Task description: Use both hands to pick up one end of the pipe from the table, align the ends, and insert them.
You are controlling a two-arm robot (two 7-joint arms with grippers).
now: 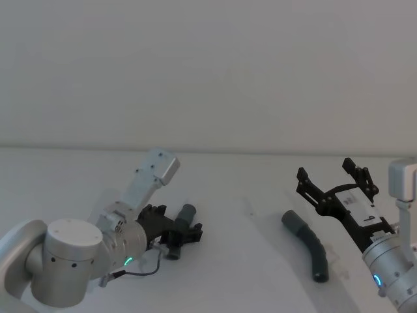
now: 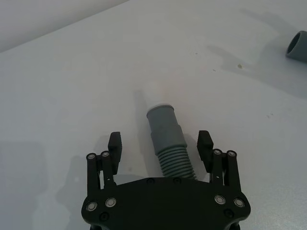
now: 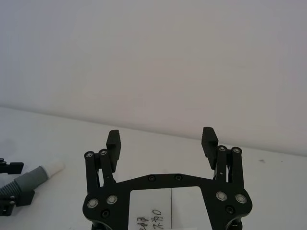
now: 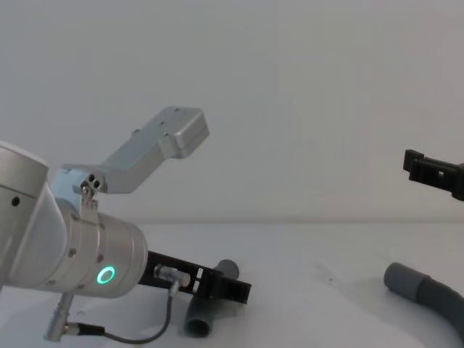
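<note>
Closest in, the left arm's silver round wrist (image 4: 87,254) glows with a small green ring light (image 4: 106,275). Just past it, the black plastic two-finger left gripper (image 2: 160,143) sits low down at the short dark grey ribbed plastic hose piece (image 2: 165,129). Its jaws are spread wide, one on each side of the short hose piece, and they do not touch it.

The short hose piece lies on the plain flat white surface (image 1: 65,182). Its smooth grey cuff ends in a narrower pale whitish tip (image 2: 158,93), which points away from the gripper.

Well apart from the short hose piece, on its right, lies the longer curved dark grey hose piece (image 1: 311,246). Its wider grey sleeve (image 1: 291,222) is at the end nearer the short hose piece.

The black right gripper (image 1: 329,173) hangs in the air above that longer piece. Its jaws are spread wide too.

Farthest back, behind the short hose piece, a bare pale wall (image 1: 208,65) meets the surface. It is nearly the same colour.
</note>
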